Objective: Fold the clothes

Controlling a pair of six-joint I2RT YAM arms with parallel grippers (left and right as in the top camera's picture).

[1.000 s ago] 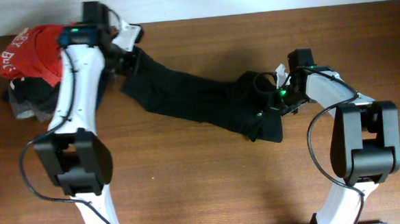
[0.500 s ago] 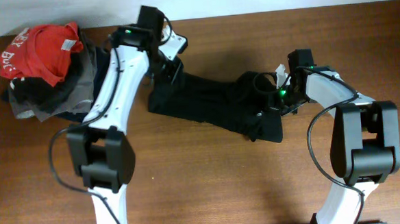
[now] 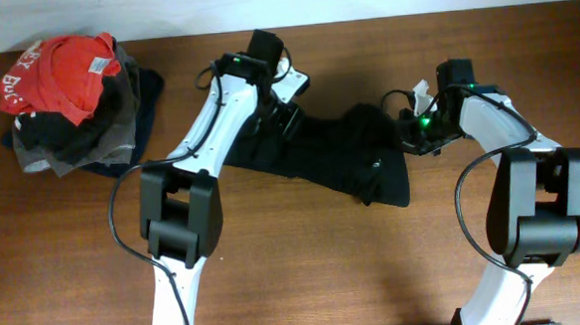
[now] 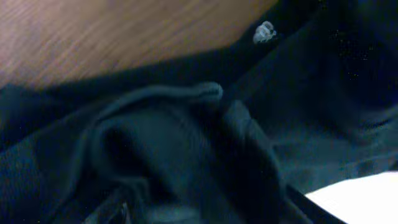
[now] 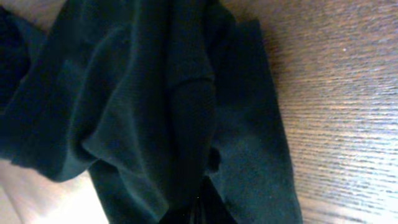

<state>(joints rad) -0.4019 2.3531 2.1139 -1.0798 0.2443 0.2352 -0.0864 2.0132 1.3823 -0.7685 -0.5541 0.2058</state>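
Observation:
A black garment (image 3: 340, 165) lies bunched across the middle of the wooden table (image 3: 306, 271). My left gripper (image 3: 286, 118) hovers over its upper left end. The left wrist view is filled with dark folds of the garment (image 4: 186, 137), and the fingers cannot be made out. My right gripper (image 3: 415, 128) is at the garment's upper right edge. In the right wrist view the cloth (image 5: 155, 93) draws into a tight pinch at my right gripper (image 5: 208, 208), which is shut on it.
A heap of other clothes (image 3: 70, 134), topped by a red shirt (image 3: 61, 70), sits at the table's far left corner. A white wall runs along the table's back edge. Bare wood shows in front of the garment.
The left arm swept right from the clothes heap, carrying the garment's left end over toward its middle. The garment is now shorter and bunched. The right gripper shifted slightly up and right.

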